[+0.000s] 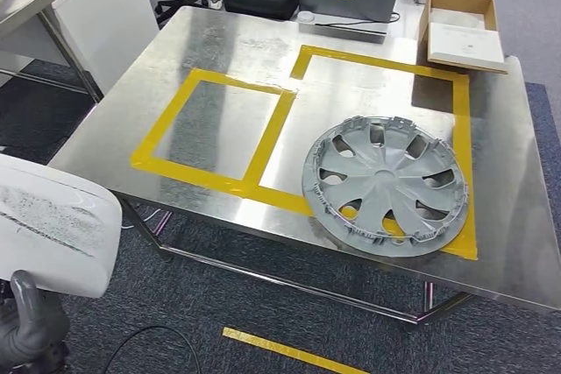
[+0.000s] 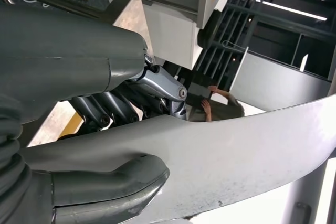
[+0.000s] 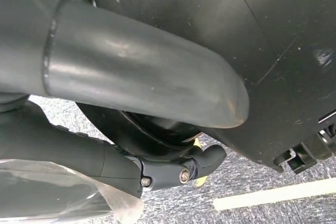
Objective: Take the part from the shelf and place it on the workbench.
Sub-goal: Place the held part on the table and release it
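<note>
At lower left of the head view, the left robot hand grips a white part, mostly cut off by the frame. Right robot hand clasps a dark object, unidentifiable. A wheel cover lies on the table.

The worktop is a bare metal sheet on a thin metal frame, standing on grey carpet; two rectangles of yellow tape are marked on it side by side, sharing one strip, the left one smaller and nearer the left edge, the right one larger and reaching toward the far right corner; a grey wheel cover lies flat inside the right rectangle near the front edge, its rim overlapping the front strip and close to the right strip; an open cardboard box sits at the far right corner, overhanging the far edge; a short yellow strip is stuck to the floor before the front edge.
</note>
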You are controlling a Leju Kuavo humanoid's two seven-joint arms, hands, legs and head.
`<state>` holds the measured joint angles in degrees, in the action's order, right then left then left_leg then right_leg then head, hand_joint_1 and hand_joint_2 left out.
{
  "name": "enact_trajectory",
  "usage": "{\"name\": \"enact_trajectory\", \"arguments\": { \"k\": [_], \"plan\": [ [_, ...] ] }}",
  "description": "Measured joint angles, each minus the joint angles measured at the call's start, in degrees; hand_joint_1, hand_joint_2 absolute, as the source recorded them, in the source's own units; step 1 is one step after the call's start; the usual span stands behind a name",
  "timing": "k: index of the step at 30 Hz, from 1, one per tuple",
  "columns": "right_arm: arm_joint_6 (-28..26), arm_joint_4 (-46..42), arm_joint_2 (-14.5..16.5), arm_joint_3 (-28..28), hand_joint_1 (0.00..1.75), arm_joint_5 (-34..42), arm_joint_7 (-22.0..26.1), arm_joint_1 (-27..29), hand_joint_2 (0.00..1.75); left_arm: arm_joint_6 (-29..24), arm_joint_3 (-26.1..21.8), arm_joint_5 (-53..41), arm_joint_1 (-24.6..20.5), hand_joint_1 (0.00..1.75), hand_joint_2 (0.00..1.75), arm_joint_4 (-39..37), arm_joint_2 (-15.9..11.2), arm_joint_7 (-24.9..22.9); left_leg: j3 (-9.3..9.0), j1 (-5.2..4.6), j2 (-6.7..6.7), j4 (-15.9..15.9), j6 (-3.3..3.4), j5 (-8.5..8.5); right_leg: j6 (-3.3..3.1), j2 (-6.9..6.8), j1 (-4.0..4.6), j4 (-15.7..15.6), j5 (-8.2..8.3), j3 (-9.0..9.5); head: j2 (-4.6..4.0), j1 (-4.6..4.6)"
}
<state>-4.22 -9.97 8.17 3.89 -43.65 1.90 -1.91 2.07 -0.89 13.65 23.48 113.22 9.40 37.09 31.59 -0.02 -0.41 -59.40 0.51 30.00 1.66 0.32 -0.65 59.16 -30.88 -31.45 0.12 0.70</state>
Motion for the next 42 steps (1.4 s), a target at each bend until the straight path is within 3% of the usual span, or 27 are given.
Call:
{"name": "enact_trajectory", "arguments": {
  "k": [12, 18, 21, 23, 25, 26, 27, 28, 30, 32, 37, 39, 41, 42],
  "plan": [
    [0.35, 0.0, -0.05, -0.61, 0.0, 0.95, 1.09, 0.08, 0.0, 1.1, -0.43, -0.36, -0.26, 1.75, 1.75, -0.02, 0.0, -0.36, 0.0, -0.06, 0.0, -0.11, 0.06, 0.04, 0.05, 0.0, -0.05, -0.07, 0.06, -0.01, 0.0, 0.02],
    [0.61, 0.0, -0.13, -1.11, 0.0, 1.4, 1.63, 0.34, 0.0, 1.5, -0.08, -0.43, -0.61, 1.75, 1.75, -0.02, 0.0, -0.58, 0.1, -0.27, -0.01, -0.5, 0.47, 0.26, 0.4, 0.0, -0.28, -0.21, 0.23, 0.05, -0.01, 0.03],
    [0.38, 0.0, -0.14, -1.4, 0.0, 1.71, 1.67, 0.42, 0.0, 1.66, 0.34, -0.44, -0.74, 1.75, 1.75, -0.02, 0.01, -0.6, -0.22, -0.09, 0.05, 0.36, 1.09, -0.19, 0.87, -0.01, -0.32, -0.37, 0.12, 0.07, 0.0, 0.02],
    [0.2, 0.01, -0.15, -1.67, 0.0, 1.94, 1.72, 0.52, 0.0, 1.85, 0.72, -0.45, -0.84, 1.75, 1.75, -0.04, 0.05, -0.63, -0.6, 0.28, 0.17, 1.34, 1.59, -0.72, 1.15, -0.03, -0.25, 2.48, -1.71, -1.41, 0.01, -0.14],
    [0.04, 0.01, -0.15, -1.89, 0.0, 2.02, 1.8, 0.67, 0.0, 1.99, 0.99, -0.45, -0.9, 1.75, 1.75, -0.16, 0.13, -0.65, -0.63, 0.37, 0.26, 1.55, 1.75, -0.83, 1.38, -0.04, -0.28, 9.54, -5.0, -4.96, -0.01, -0.28],
    [-0.04, 0.01, -0.15, -1.96, 0.0, 2.02, 1.84, 0.69, 0.0, 2.02, 1.09, -0.45, -0.91, 1.75, 1.75, -0.27, 0.16, -0.65, -0.63, 0.39, 0.29, 1.53, 1.74, -0.8, 1.53, -0.06, -0.31, 12.92, -6.08, -6.71, -0.01, -0.31],
    [-0.1, 0.0, -0.15, -2.01, 0.0, 2.01, 1.86, 0.7, 0.0, 2.04, 1.17, -0.45, -0.92, 1.75, 1.75, -0.39, 0.18, -0.66, -0.68, 0.42, 0.3, 1.52, 1.69, -0.75, 1.66, -0.09, -0.36, 14.66, -6.13, -7.68, -0.01, -0.3],
    [-0.13, 0.0, -0.16, -2.08, 0.0, 1.98, 1.88, 0.68, 0.0, 2.05, 1.25, -0.45, -0.94, 1.75, 1.75, -0.5, 0.19, -0.65, -0.79, 0.49, 0.29, 1.49, 1.57, -0.66, 1.77, -0.13, -0.44, 14.23, -5.03, -7.61, -0.01, -0.31],
    [-0.13, 0.01, -0.17, -2.2, 0.0, 1.8, 1.8, 0.72, 0.0, 2.09, 1.45, -0.46, -0.96, 1.75, 1.75, -0.69, 0.21, -0.65, -1.16, 0.7, 0.17, 1.35, 1.07, -0.28, 1.95, -0.23, -0.66, 7.69, -0.92, -4.63, 0.01, -0.32],
    [-0.05, 0.02, -0.18, -2.25, 0.0, 1.45, 1.62, 0.85, 0.0, 2.12, 1.67, -0.49, -1.02, 1.75, 1.75, -0.79, 0.23, -0.65, -1.18, 0.59, 0.02, 0.88, 0.29, 0.15, 1.79, -0.15, -0.66, 1.51, 1.12, -1.61, 0.01, -0.46],
    [0.0, 0.02, -0.19, -2.26, 0.0, 1.13, 1.41, 1.08, 0.0, 2.13, 2.14, -0.61, -1.22, 1.75, 1.75, -0.87, 0.22, -0.66, -0.57, 0.61, 0.04, -0.39, -1.01, 0.99, -0.26, 0.13, -0.55, -0.08, 0.8, -0.68, 0.01, -0.15],
    [0.02, 0.02, -0.2, -2.27, 0.0, 1.1, 1.38, 1.08, 0.0, 2.14, 2.17, -0.61, -1.3, 1.75, 1.75, -0.89, 0.22, -0.66, 1.72, 0.69, 0.11, -5.46, -1.46, 3.74, -0.92, -0.08, -0.66, -0.24, 0.75, -0.42, 0.01, -0.02],
    [0.03, 0.02, -0.2, -2.27, 0.0, 1.1, 1.38, 1.13, 0.0, 2.13, 2.18, -0.6, -1.34, 1.75, 1.75, -0.97, 0.22, -0.65, 5.64, 0.71, 0.12, -13.22, -1.67, 6.75, -1.22, -0.23, -0.58, -0.24, 0.59, -0.32, 0.01, 0.04],
    [0.03, 0.02, -0.21, -2.27, 0.0, 1.1, 1.38, 1.15, 0.0, 2.13, 2.18, -0.6, -1.33, 1.75, 1.75, -1.04, 0.21, -0.65, 7.0, 0.71, 0.12, -15.6, -1.65, 7.08, -1.31, -0.26, -0.54, -0.24, 0.52, -0.23, 0.01, 0.04]
  ]
}}
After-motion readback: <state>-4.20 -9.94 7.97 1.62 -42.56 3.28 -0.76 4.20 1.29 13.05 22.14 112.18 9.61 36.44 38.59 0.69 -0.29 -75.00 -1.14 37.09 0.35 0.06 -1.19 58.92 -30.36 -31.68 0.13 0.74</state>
